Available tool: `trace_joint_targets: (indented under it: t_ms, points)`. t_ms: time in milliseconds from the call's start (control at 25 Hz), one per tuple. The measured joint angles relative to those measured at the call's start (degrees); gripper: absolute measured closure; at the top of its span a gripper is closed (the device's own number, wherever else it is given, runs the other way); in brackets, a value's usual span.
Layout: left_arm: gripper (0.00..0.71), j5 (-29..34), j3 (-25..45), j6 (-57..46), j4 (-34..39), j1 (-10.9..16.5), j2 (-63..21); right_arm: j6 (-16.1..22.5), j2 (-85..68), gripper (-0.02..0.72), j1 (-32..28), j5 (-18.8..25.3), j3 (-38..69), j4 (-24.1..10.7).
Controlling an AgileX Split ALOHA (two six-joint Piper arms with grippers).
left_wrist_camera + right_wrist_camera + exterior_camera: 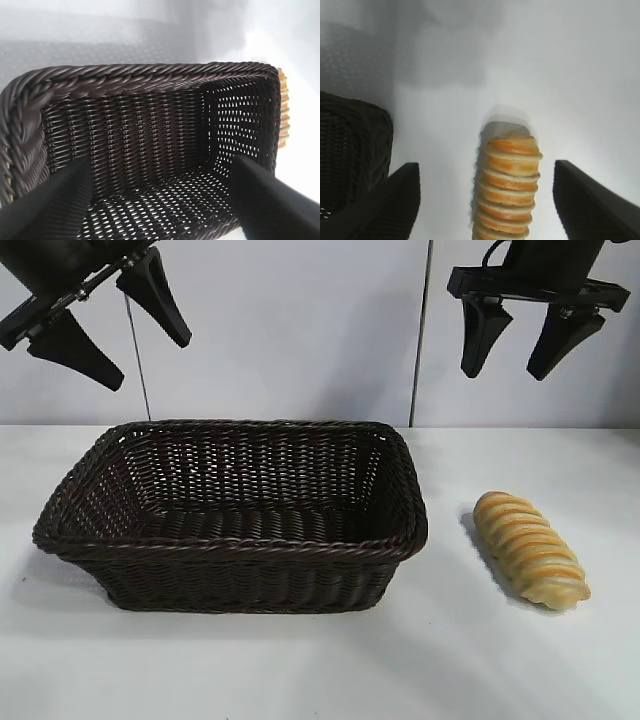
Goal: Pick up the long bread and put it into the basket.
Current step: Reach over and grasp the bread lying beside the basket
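above long bread, right tool wide open, empty; ext view adds basket alongside.

Bright even overhead light; soft shadows under basket and long bread; wrist views blurred near claw fingers.

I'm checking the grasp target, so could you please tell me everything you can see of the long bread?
The long bread is a golden-tan loaf with crosswise ridged segments and orange-brown stripes, looking glossy and intact. It lies flat on the white table, angled, just right of the basket and apart from it. Nothing grips it; only the table touches it. The right gripper hangs open above it.
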Motion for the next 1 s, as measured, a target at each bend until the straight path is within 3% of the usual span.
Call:
trace_joint_targets:
  t_ms: [360, 640, 1000]
  points:
    - [0.157, 0.0, 0.0, 0.19, 0.0, 0.0, 0.0, 1.16, -1.03, 0.167, 0.0, -0.67, 10.86, -0.44]
    - [0.157, 0.0, 0.0, 0.33, 0.0, 0.0, 0.0, 2.31, -1.03, 0.167, 0.0, -8.99, 18.5, -0.85]
    - [0.157, 0.0, 0.0, 0.4, 0.0, 0.0, 0.0, 4.06, 0.37, 0.167, 0.0, -15.39, 20.66, -2.78]
